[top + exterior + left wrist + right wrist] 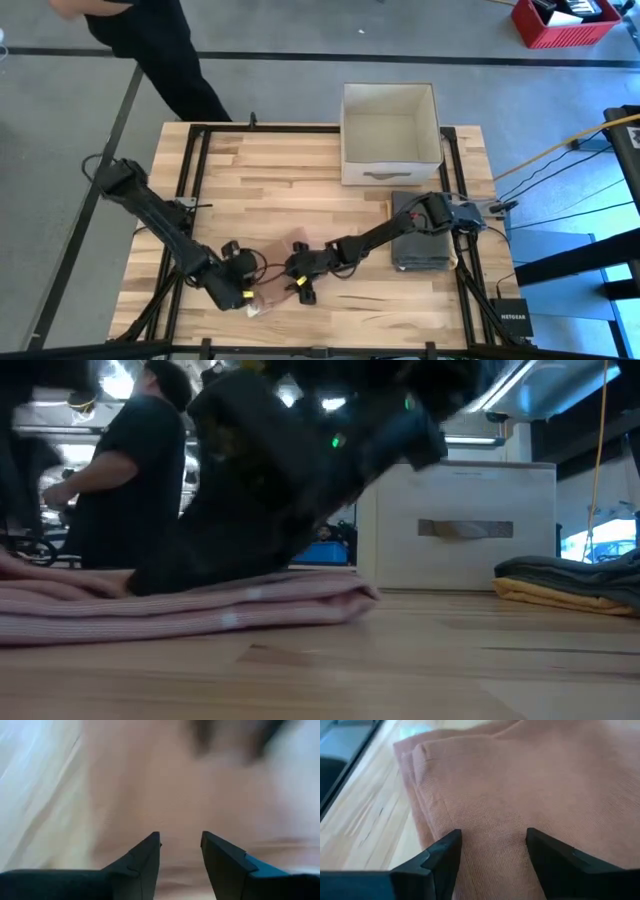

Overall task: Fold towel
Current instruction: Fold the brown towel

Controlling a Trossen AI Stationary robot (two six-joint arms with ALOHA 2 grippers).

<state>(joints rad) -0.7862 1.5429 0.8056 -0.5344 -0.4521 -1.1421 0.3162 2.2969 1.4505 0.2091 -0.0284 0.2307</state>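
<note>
Both arms crowd the folded pink towel [272,268] at the wooden table's [290,170] near edge. From above it is nearly hidden; the right wrist view shows its fine-knit, layered edges. The right gripper [492,851] spreads wide and the left gripper [180,851] narrower, both empty over the cloth.

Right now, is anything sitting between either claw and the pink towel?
Nothing visible. The right claw stands open directly over the folded towel, cloth filling the gap between its tips. The left claw is open too, with pink cloth right ahead. The grey stack and white box lie off to the side.
</note>
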